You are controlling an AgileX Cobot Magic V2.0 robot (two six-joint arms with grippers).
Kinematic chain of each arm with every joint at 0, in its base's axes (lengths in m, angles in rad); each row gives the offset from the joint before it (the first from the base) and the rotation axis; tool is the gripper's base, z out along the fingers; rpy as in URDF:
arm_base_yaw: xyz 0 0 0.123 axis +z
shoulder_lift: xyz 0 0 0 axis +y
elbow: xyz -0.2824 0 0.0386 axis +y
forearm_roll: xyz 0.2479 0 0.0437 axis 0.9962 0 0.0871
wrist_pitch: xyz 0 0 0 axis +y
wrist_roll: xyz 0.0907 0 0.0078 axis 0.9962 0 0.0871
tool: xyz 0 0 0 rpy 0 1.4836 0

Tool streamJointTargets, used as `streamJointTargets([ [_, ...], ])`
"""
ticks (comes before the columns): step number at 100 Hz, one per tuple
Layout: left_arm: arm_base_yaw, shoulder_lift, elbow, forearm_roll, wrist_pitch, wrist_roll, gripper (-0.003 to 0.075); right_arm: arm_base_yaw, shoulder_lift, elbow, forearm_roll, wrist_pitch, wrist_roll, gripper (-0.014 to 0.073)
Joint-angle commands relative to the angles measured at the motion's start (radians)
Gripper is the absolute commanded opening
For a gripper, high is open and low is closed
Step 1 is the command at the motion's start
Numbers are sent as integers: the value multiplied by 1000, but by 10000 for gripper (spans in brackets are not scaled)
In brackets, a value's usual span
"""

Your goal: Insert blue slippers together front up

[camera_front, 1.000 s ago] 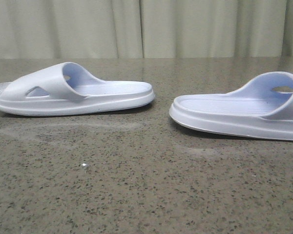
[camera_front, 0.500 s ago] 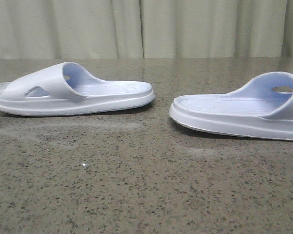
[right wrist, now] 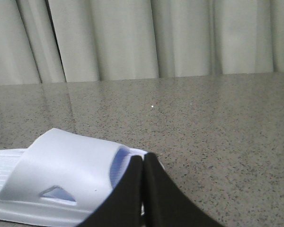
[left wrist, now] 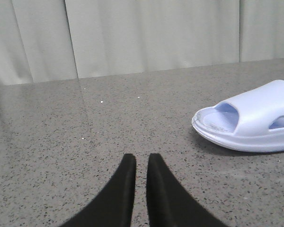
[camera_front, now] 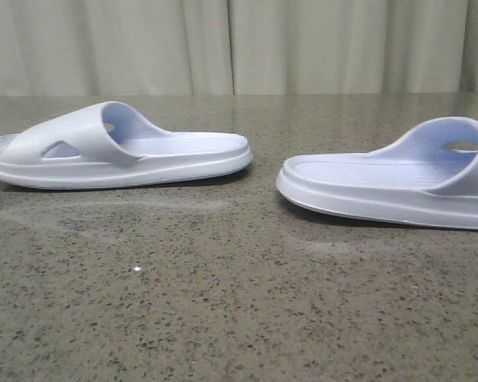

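Both blue slippers lie sole-down on the speckled table [camera_front: 223, 318], heels facing each other with a gap between; the left slipper [camera_front: 119, 147] sits beside and apart from the left gripper [left wrist: 141, 163], whose fingers are pressed nearly together (empty). The right gripper [right wrist: 143, 163], fingers closed on nothing, hovers just before the right slipper [right wrist: 57, 182].

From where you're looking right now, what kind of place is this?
Probably an indoor robot test bench, not a home: a bare speckled stone-look tabletop, plain pale curtains closing off the back, and only two pale blue slippers laid out.
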Motion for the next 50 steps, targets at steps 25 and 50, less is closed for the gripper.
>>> streamJointTargets([
  [25,2,-31,10,-3,-89,-6,16,-7,-21,20,2,-96,-12,-107],
  [50,2,-31,10,-18,-89,-6,16,-7,-21,20,2,-96,-12,-107],
])
